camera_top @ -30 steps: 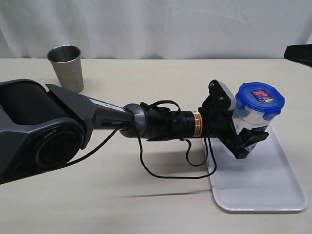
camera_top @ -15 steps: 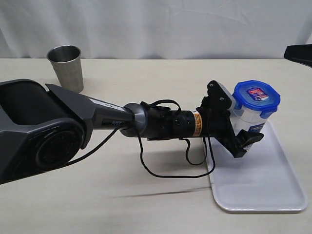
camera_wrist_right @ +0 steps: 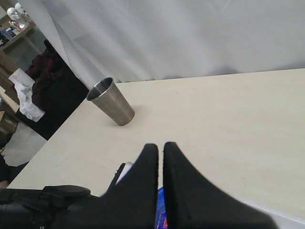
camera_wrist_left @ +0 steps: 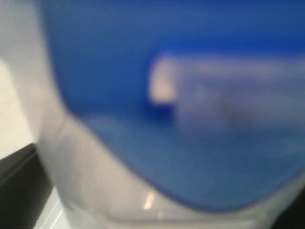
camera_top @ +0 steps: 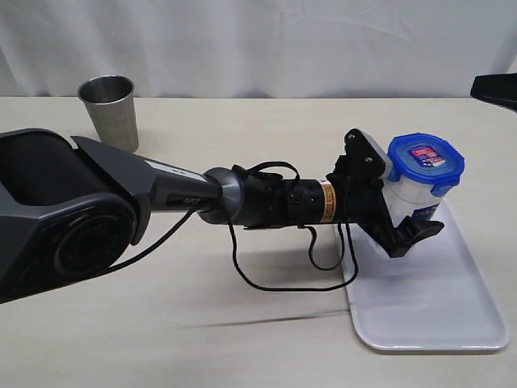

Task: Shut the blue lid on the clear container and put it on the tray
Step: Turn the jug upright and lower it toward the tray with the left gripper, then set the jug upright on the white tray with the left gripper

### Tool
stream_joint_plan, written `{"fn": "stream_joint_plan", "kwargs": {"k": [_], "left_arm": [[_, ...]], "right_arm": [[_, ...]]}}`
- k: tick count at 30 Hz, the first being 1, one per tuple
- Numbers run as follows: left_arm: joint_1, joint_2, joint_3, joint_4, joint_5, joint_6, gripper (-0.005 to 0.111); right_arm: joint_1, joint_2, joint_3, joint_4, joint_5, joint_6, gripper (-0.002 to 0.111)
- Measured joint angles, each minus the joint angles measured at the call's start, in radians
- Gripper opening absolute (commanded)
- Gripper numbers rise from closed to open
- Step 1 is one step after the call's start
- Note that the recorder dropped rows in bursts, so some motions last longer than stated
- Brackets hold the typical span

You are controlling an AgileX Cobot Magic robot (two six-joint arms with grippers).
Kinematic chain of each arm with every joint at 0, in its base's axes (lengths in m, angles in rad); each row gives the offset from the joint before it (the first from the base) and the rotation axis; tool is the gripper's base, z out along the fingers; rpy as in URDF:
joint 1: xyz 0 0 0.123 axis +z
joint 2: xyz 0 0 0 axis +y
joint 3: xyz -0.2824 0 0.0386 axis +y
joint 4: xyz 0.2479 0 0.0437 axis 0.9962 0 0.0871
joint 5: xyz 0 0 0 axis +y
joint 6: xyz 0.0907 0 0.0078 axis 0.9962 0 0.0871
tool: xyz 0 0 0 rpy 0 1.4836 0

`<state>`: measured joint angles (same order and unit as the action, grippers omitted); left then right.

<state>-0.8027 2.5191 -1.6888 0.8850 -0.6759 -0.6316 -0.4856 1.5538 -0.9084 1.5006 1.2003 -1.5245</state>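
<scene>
Lid: I see the blue lid sitting on top of the container, sticker face up, its flaps hanging down around the rim.
Container: the clear container is upright over the tray's far left corner. It rests on the tray.
Tray: the white tray lies flat on the table, and its surface nearer the camera is bare.
Left gripper: the left gripper reaches in from the tray's left side, level with the container. One black finger crosses in front of the container's lower part. The jaws are open and stand free of it.
Left wrist view: only a blue and pale blur fills it, too close to read.
Right gripper: the right gripper has its fingers drawn together with nothing between them, well above the table.
Cup: a steel cup stands upright, well apart from the tray, at the table's far left.
Cable: a black cable loops down from the left arm to the table, just left of the tray.
</scene>
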Motion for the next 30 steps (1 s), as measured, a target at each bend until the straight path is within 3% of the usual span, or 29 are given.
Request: {"fn": "stream_joint_plan", "kwargs": {"k": [13,30], "left_arm": [[0.0,-0.045,0.0,0.082,0.11,-0.018,0.105],[0.0,-0.056,0.0,0.159,0.12,-0.082,0.105]], "right_arm": [[0.0,0.0,0.0,0.0,0.0,0.0,0.004],[0.0,0.0,0.0,0.0,0.0,0.0,0.004]]}}
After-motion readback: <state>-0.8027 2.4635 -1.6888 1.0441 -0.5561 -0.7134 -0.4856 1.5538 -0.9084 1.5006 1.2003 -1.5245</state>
